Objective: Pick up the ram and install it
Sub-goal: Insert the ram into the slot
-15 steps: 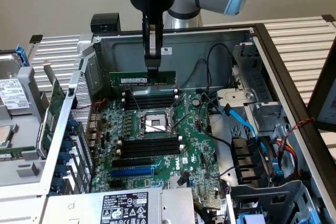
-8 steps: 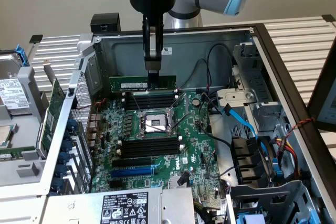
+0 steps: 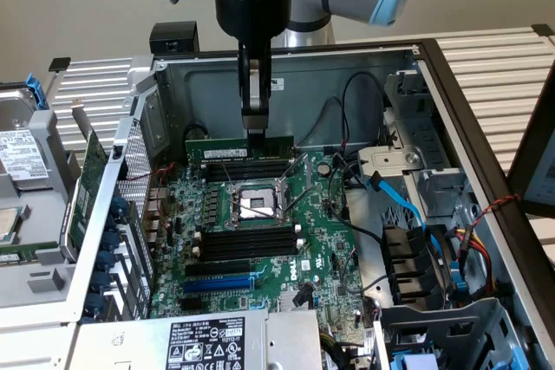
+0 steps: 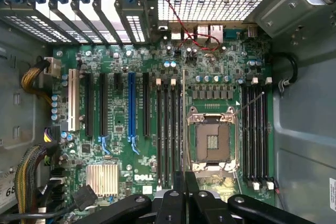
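The pincer (image 3: 254, 126) hangs straight down from the arm into the open computer case (image 3: 347, 67). Its fingers are drawn close together on the top edge of the ram (image 3: 217, 143), near the middle of the stick's length. The ram stands on its long edge, level, and runs across the exterior view from left to right. It lies at 12 o'clock from the CPU socket (image 3: 254, 204), right over the far bank of black slots (image 3: 247, 166) and close to the case's back wall. Whether its lower edge touches a slot cannot be told. A second bank of slots (image 3: 247, 244) lies at 6 o'clock from the socket. In the wrist view the pincer (image 4: 185, 184) shows its two dark fingers (image 4: 177, 192) nearly shut, with only a thin line between them, above the motherboard (image 4: 121, 192) beside the socket (image 4: 211, 141).
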Robot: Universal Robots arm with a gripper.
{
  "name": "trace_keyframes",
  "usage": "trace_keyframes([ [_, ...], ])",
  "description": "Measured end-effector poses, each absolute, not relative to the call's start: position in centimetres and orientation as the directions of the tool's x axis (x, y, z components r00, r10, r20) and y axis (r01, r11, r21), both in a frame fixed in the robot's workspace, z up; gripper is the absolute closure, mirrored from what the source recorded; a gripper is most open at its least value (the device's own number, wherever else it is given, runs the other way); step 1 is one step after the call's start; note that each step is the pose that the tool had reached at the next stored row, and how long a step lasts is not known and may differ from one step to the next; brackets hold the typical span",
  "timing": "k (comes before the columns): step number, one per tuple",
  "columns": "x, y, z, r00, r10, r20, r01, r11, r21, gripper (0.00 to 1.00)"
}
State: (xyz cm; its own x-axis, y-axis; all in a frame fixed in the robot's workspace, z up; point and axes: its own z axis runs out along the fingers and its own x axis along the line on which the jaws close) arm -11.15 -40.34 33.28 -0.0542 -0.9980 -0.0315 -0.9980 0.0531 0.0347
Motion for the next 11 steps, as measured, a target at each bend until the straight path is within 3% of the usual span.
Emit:
trace_keyframes([
  [11, -10.7, -40.3, 31.3, -0.053, -0.998, -0.031, -0.998, 0.052, 0.034, 0.87],
])
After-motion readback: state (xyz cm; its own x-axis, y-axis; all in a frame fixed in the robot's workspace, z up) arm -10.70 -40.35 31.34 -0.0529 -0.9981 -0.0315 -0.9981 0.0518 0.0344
